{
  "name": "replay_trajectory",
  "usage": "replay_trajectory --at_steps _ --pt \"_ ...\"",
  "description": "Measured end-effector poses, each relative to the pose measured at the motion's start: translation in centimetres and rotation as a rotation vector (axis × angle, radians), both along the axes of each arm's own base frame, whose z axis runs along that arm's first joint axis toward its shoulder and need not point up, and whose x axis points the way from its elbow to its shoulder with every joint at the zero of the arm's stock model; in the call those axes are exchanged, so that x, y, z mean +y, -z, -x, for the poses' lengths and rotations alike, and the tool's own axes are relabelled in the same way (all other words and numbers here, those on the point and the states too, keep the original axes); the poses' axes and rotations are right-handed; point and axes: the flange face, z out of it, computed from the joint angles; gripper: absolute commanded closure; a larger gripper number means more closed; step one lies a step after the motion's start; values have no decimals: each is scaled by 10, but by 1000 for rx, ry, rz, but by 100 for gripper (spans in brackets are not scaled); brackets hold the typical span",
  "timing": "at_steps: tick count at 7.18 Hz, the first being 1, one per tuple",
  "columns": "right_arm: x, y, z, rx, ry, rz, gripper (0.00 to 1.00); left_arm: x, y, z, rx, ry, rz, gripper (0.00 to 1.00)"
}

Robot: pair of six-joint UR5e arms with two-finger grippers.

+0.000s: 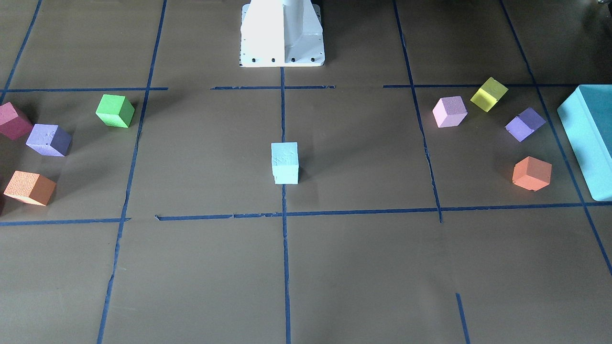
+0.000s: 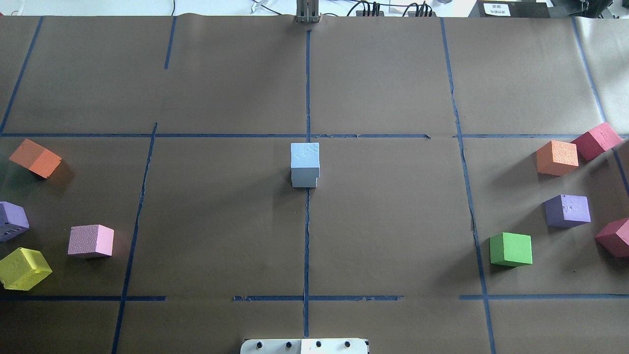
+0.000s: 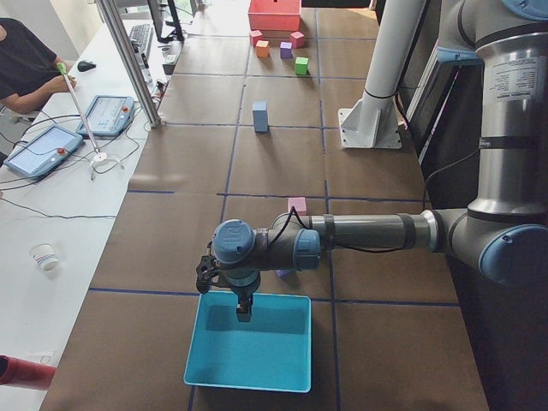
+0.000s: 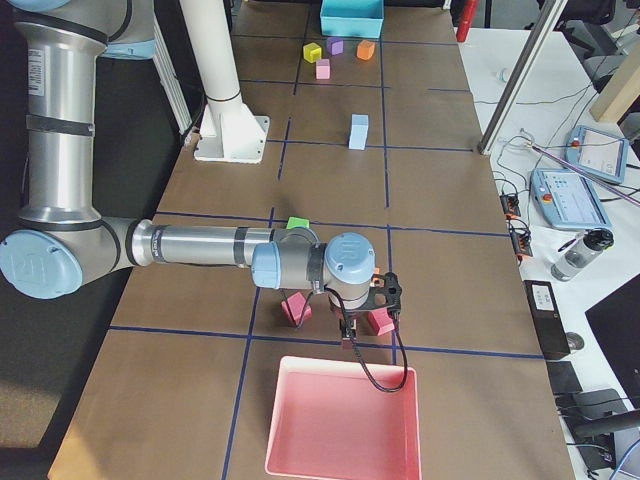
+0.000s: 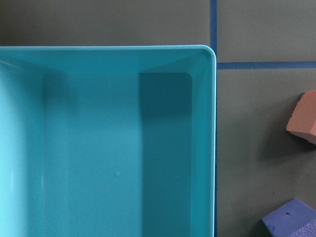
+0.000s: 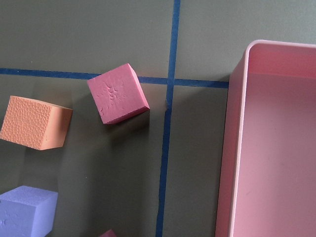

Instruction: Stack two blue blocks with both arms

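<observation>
**Q:** Where are the blue blocks?
**A:** The upper blue block (image 1: 284, 152) rests on the lower blue block (image 1: 286, 176), directly in front of the pedestal base (image 1: 282, 33). The stacking appears complete.
**Q:** And the grippers?
**A:** The left gripper (image 3: 244, 312) and right gripper (image 4: 346, 335) hang well apart from that base, at opposite sides. Whether their jaws are spread or pressed together cannot be told.

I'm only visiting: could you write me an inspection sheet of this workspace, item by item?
Surface: table covered in brown paper, gridded with blue tape.
Job's things: two blue blocks stacked at centre, slightly offset.
Clutter: coloured cubes loose at both ends; teal tray and pink tray, both empty.
Grippers: left gripper over teal tray, right gripper by pink tray; open or shut, cannot tell.
Cables: black cable loops from right wrist.
Surroundings: person at side desk with tablets.
</observation>
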Motion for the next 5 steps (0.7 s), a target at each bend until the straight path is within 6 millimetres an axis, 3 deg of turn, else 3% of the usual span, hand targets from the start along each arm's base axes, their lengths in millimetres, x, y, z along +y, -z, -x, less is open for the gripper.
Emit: replay_trajectory --at_steps 5 --pt "0 1 -1 0 0 -3 0 1 -2 -1 11 0 -4 0"
